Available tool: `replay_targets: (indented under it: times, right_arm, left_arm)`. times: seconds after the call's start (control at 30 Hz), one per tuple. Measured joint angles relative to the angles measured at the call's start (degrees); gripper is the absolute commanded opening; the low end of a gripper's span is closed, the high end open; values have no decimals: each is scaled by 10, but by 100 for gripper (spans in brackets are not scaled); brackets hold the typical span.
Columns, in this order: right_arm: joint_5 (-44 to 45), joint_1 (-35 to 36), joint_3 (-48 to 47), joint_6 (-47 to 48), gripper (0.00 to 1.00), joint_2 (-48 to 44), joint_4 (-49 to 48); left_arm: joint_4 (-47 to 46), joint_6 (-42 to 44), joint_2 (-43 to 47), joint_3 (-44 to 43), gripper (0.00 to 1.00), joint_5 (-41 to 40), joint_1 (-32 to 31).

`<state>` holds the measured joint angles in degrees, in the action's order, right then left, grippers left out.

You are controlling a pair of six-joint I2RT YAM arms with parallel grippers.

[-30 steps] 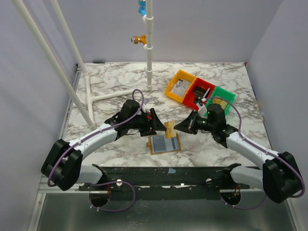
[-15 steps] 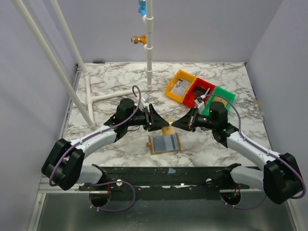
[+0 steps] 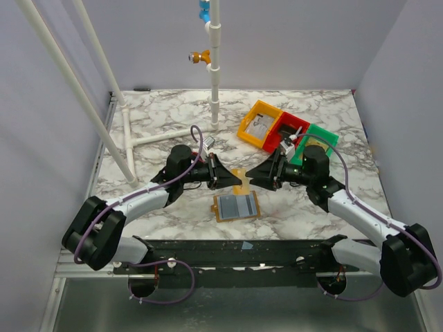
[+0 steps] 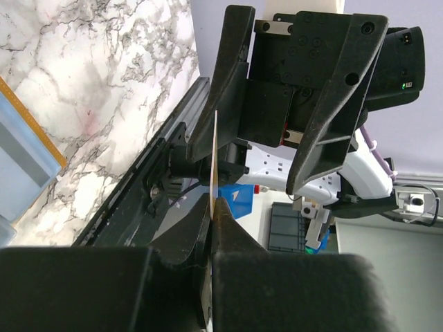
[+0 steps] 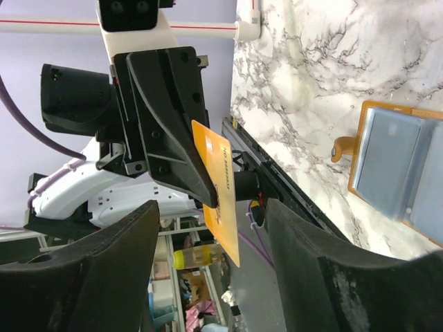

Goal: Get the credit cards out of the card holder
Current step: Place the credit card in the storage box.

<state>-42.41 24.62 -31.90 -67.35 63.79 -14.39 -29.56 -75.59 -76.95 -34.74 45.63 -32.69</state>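
Card holder (image 3: 235,206): mustard-brown bifold, open flat on the desk (image 3: 159,131), grey-blue lining up.
Credit card (image 5: 225,207): thin, orange-yellow, raised just beyond the card holder's far edge.
Left jaws: clenched on the credit card's edge.
Right jaws: released, spread either side of the credit card.

Left hand (image 5: 212,199) pinches orange card (image 5: 227,178) — card holder (image 5: 398,169) open on table (image 5: 311,83)
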Motion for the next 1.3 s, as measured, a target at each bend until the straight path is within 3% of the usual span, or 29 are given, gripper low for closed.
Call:
replay_targets:
  times: [0.13,0.27,0.6,0.97,1.1,1.2,1.3]
  right_arm:
    - [1,0,-2,-1,58,-1,-6]
    - [0,0,-5,-12,43,6,-30]
    - [-8,0,-16,-38,35,40,-83]
    - [-14,-2,-18,-40,17,45,-95]
    - [-19,-3,-18,-35,1,46,-93]
    - [-21,-3,-19,-31,1,46,-90]
    - [-21,-3,-23,-24,1,46,-81]
  left_arm:
    - [-8,-9,0,3,0,1,0]
    - [-28,-23,0,5,0,4,0]
    - [-98,-66,-15,5,0,20,0]
    - [-145,-92,-42,5,0,33,-1]
    - [-164,-101,-51,5,0,37,-3]
    - [-169,-105,-53,5,10,40,-4]
    - [-170,-107,-54,5,28,41,-4]
